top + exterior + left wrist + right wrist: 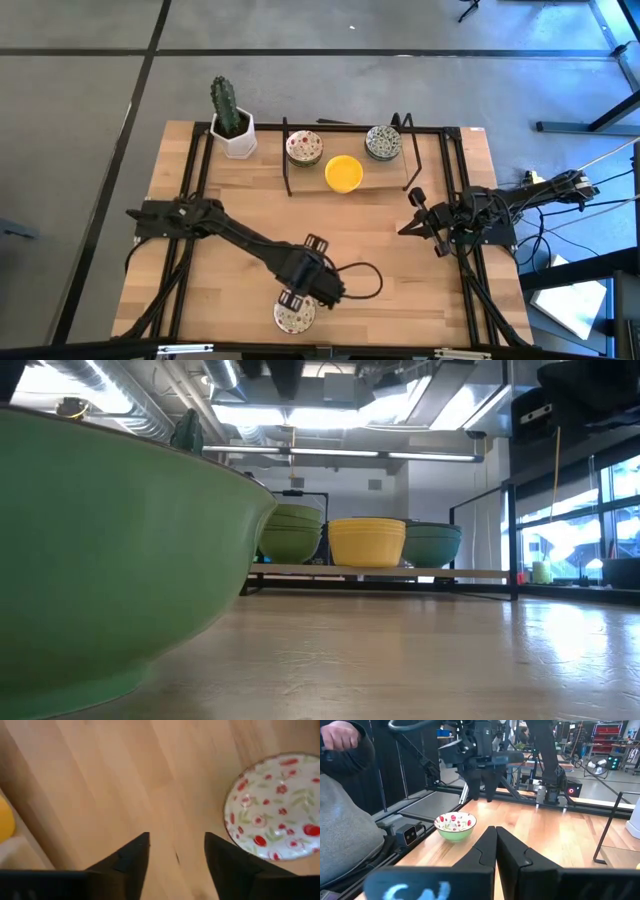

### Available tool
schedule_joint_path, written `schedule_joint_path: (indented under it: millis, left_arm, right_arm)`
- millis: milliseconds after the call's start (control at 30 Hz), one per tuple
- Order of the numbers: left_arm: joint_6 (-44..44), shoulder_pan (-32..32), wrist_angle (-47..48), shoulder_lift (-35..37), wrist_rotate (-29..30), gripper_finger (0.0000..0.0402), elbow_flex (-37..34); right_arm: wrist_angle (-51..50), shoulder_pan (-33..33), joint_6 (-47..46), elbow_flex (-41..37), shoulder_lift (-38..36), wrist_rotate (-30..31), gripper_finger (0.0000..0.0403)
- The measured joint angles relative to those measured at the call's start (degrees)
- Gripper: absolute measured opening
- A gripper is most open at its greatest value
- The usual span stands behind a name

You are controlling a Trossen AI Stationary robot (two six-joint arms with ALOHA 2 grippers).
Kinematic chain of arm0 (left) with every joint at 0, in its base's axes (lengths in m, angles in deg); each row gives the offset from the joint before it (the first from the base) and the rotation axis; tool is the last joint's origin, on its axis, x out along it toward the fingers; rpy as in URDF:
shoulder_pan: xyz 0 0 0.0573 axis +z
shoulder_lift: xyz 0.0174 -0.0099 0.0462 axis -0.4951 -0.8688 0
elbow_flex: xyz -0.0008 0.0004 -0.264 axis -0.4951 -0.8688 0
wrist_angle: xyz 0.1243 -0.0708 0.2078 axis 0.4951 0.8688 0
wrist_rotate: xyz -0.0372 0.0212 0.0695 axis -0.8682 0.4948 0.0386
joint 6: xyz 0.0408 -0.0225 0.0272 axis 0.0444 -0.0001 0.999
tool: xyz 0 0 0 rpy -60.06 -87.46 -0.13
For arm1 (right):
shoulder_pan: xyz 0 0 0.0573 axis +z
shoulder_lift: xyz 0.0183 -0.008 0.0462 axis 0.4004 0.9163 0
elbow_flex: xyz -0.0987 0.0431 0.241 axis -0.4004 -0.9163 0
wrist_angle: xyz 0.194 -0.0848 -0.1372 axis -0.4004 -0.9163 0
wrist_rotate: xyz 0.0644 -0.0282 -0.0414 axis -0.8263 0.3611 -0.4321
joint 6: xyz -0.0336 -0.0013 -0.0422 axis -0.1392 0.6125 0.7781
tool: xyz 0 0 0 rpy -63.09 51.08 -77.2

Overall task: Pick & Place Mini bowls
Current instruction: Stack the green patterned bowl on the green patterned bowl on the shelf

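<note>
place: robotics lab or workshop | signs: bare ceiling ducts [110, 410] and strip lights [330, 453]; concrete floor [80, 110]; equipment racks [607, 732] behind; wooden table [240, 200] in black metal frame [430, 130]

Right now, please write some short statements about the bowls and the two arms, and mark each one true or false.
1. The left gripper holds the red-flowered bowl. False: its fingers are open and the bowl sits free on the table.
2. The yellow bowl stands between two bowl stacks. True.
3. The right gripper is shut and empty. True.
4. The cactus pot is at the table's front edge. False: it stands at the back left corner.
5. The right gripper is over the yellow bowl. False: it waits at the right side.
</note>
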Motion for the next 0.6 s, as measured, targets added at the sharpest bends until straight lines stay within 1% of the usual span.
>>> schedule_joint_path:
  millis: [67, 167, 267, 333, 367, 500, 600]
  left_arm:
    - [-0.06, 0.53, 0.19, 0.39, -0.53, 0.0200, -1.08]
    - [0.04, 0.96, -0.77, 2.37, -1.95, 0.0224, -4.65]
    - [1.68, 0.78, -6.63, 5.05, -6.36, 0.0238, -10.02]
    - [2.43, -0.04, -11.71, 6.49, -9.91, 0.0243, -14.06]
    - [2.56, -0.41, -13.32, 7.08, -10.78, 0.0244, -15.94]
    - [0.65, -1.01, -13.73, 8.76, -10.47, 0.0244, -22.41]
    - [-0.14, -0.94, -16.59, 8.94, -11.59, 0.0245, -27.25]
  right_arm:
    - [-0.05, 0.00, 0.08, 0.00, 0.00, -0.03, 0.0009]
    - [-0.29, 0.00, 0.12, 0.00, 0.01, -0.02, 0.0009]
    - [-0.63, 0.00, 0.31, 0.00, 0.00, -0.02, 0.0009]
    - [-0.75, 0.00, 0.34, 0.00, 0.00, 0.02, 0.0009]
    - [-0.79, 0.00, 0.36, 0.00, 0.00, 0.02, 0.0009]
    - [-0.79, 0.00, 0.55, 0.00, 0.00, 0.08, 0.0009]
    - [-0.79, 0.00, 0.57, 0.00, 0.00, 0.10, 0.0009]
